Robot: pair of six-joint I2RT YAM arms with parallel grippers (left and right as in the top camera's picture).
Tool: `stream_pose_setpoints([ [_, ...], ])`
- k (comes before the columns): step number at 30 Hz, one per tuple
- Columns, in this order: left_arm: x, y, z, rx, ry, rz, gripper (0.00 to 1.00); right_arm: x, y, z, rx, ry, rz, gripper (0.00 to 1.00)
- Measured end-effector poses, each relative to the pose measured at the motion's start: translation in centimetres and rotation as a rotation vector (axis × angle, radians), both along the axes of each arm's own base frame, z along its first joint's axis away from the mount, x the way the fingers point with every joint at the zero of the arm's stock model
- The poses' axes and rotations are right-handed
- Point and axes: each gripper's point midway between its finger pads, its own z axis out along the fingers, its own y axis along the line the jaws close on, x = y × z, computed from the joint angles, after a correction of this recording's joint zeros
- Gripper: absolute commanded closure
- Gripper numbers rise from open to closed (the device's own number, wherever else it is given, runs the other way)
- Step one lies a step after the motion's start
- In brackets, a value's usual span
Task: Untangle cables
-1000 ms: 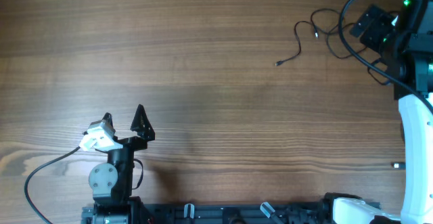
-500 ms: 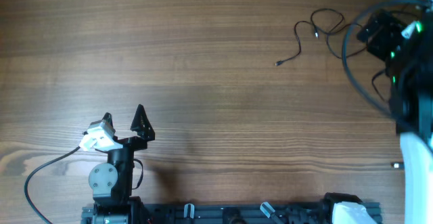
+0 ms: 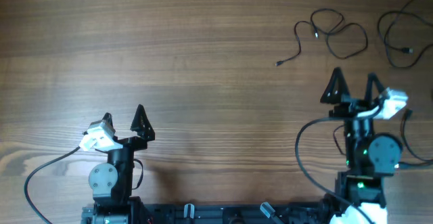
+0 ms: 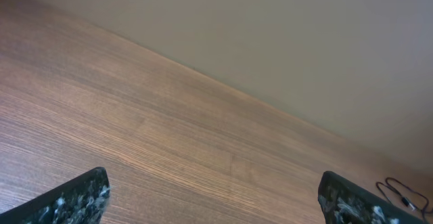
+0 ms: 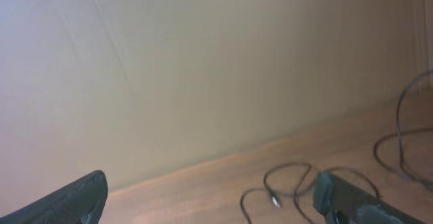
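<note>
One thin black cable (image 3: 329, 32) lies looped at the far right of the wooden table (image 3: 203, 61), its plug end near the middle right. A second cable (image 3: 399, 41) lies apart from it at the far right edge. Both show in the right wrist view, the looped one (image 5: 284, 187) and the second (image 5: 406, 143). A bit of cable shows at the right edge of the left wrist view (image 4: 402, 195). My right gripper (image 3: 352, 87) is open and empty, near the front right, close to the cables. My left gripper (image 3: 123, 120) is open and empty at the front left.
A thick black arm cable (image 3: 40, 176) curves at the front left, and another (image 3: 308, 153) loops beside the right arm base. A plain wall (image 4: 304, 41) rises behind the table's far edge.
My right arm has drawn back from the cables at the far right to the front right. A second cable now lies apart at the far right edge. My left arm has not moved.
</note>
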Motion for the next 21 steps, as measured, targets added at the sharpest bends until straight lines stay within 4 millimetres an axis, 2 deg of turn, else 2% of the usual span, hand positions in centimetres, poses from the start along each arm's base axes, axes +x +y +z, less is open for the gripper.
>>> stream_pose_setpoints([
  [6,0.0,0.0,0.0,0.0,0.0,0.0,0.0,-2.2,1.2,-3.8,-0.004,0.008,0.036,0.0],
  [11,0.0,0.0,0.0,0.0,0.0,0.0,0.0,-3.1,2.7,-2.8,-0.075,-0.038,0.08,0.0],
  [13,0.0,0.0,0.0,0.0,0.0,0.0,0.0,-3.2,3.3,-3.8,-0.107,0.003,0.099,0.0],
  [17,0.0,0.0,0.0,0.0,0.0,0.0,0.0,-3.5,3.5,-7.2,-0.139,0.135,0.112,0.0],
  [21,0.0,0.0,0.0,0.0,0.0,0.0,0.0,-4.0,3.5,-8.0,-0.163,0.166,0.112,0.0],
])
